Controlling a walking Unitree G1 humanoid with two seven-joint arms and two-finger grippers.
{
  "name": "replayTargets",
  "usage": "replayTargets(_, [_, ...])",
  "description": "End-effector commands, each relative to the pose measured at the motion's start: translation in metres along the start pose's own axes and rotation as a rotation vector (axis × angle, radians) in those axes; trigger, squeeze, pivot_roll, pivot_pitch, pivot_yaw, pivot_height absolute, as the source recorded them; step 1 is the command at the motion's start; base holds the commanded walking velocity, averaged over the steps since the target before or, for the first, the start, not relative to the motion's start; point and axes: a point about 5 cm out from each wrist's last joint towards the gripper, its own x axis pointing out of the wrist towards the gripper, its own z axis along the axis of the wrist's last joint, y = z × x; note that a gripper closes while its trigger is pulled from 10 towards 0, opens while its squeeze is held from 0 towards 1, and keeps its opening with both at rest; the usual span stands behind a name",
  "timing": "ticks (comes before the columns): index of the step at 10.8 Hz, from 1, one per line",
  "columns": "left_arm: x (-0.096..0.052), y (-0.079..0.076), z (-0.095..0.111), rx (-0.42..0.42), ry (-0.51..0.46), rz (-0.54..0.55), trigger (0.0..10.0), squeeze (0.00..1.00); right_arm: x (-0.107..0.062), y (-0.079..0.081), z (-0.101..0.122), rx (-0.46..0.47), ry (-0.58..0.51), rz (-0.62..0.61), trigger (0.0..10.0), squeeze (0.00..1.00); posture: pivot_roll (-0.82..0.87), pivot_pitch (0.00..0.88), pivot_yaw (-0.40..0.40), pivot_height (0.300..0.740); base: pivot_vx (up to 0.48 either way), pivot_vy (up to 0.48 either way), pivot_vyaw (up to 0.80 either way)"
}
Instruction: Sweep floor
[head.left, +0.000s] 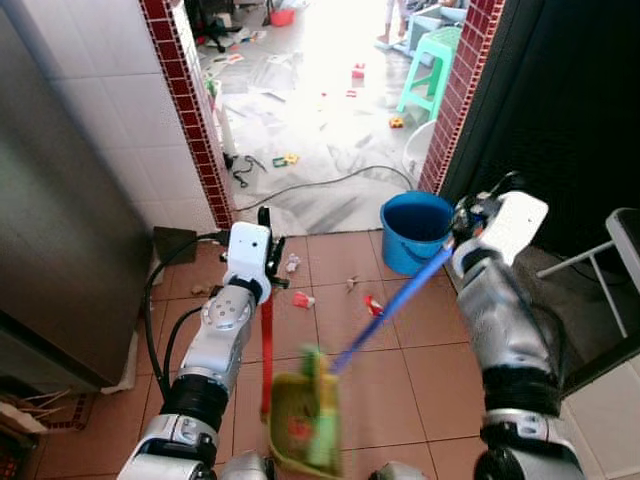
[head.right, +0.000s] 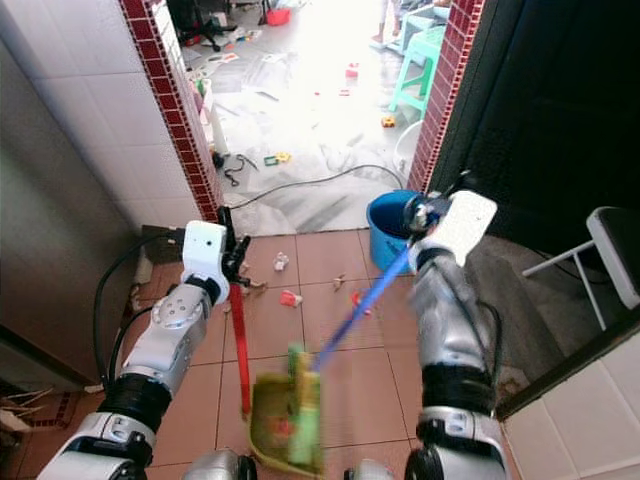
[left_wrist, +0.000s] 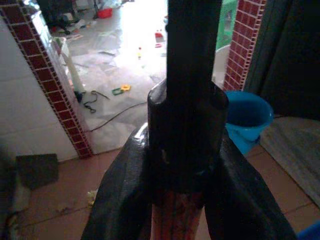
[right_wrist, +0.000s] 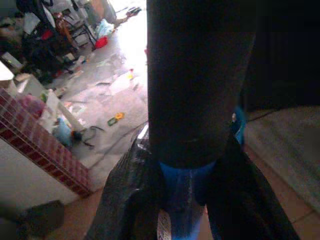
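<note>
From the head cameras, the job looks barely half done. The left gripper is clamped on the red handle of a yellow-green dustpan that rests on the terracotta tiles close to the robot's feet, with something red already inside it. The right gripper grasps the blue broom handle, which slants down to a blurred green head right at the pan's mouth. Ahead, scraps are left on the tiles: a red bit, a pink-and-white piece, a white crumple and a brownish fleck. I judge these still need gathering.

Room is tight. A steel appliance walls off the left, a black cable loops beside the left arm, a blue bucket stands just beyond the scraps by the red-brick doorway post, and a white chair frame sits to the right. The broom's swing has open tile straight ahead and to its right.

The left wrist view shows black fingers closed around the red shaft under a dark sleeve, the bucket near, and the littered pale floor through the doorway.

The right wrist view shows fingers closed on the blue shaft, with that same cluttered room beyond; sweeping there looks a much larger job.
</note>
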Motion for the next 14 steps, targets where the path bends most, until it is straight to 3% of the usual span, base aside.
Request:
replayTargets(1, [0.004, 0.000, 0.011, 0.021, -0.043, 0.001, 10.0, 0.00, 0.002, 0.015, 0.019, 0.062, -0.043, 0.062, 10.0, 0.00, -0.12, 0.000, 0.029, 0.740, 0.000, 0.000, 0.00])
replayTargets(3, [0.004, 0.003, 0.013, 0.015, -0.058, 0.005, 10.0, 0.00, 0.005, 0.027, 0.038, 0.060, -0.073, 0.127, 10.0, 0.00, -0.12, 0.000, 0.027, 0.740, 0.000, 0.000, 0.00])
replayTargets(5, [0.004, 0.009, 0.028, -0.044, -0.136, 0.001, 10.0, 0.00, 0.002, 0.030, 0.047, -0.210, -0.203, 0.216, 10.0, 0.00, -0.12, 0.000, 0.027, 0.740, 0.000, 0.000, 0.00])
replayTargets(6, [0.005, 0.013, 0.036, -0.043, -0.158, 0.012, 10.0, 0.00, -0.002, 0.029, 0.043, -0.286, -0.227, 0.235, 10.0, 0.00, -0.11, 0.000, 0.029, 0.740, 0.000, 0.000, 0.00])
replayTargets(9, [0.007, 0.019, 0.064, -0.072, -0.236, 0.020, 10.0, 0.00, -0.013, 0.020, 0.032, -0.341, -0.239, 0.226, 10.0, 0.00, -0.10, 0.000, 0.037, 0.740, 0.000, 0.000, 0.00])
replayTargets(10, [0.002, 0.019, 0.069, -0.125, -0.267, 0.007, 10.0, 0.00, -0.018, 0.010, 0.029, -0.404, -0.264, 0.193, 10.0, 0.00, -0.10, 0.000, 0.035, 0.740, 0.000, 0.000, 0.00])
replayTargets(14, [-0.011, 0.027, 0.070, -0.181, -0.292, -0.008, 10.0, 0.00, -0.029, -0.017, 0.030, -0.597, -0.350, 0.040, 10.0, 0.00, -0.10, 0.000, 0.038, 0.740, 0.000, 0.000, 0.00])
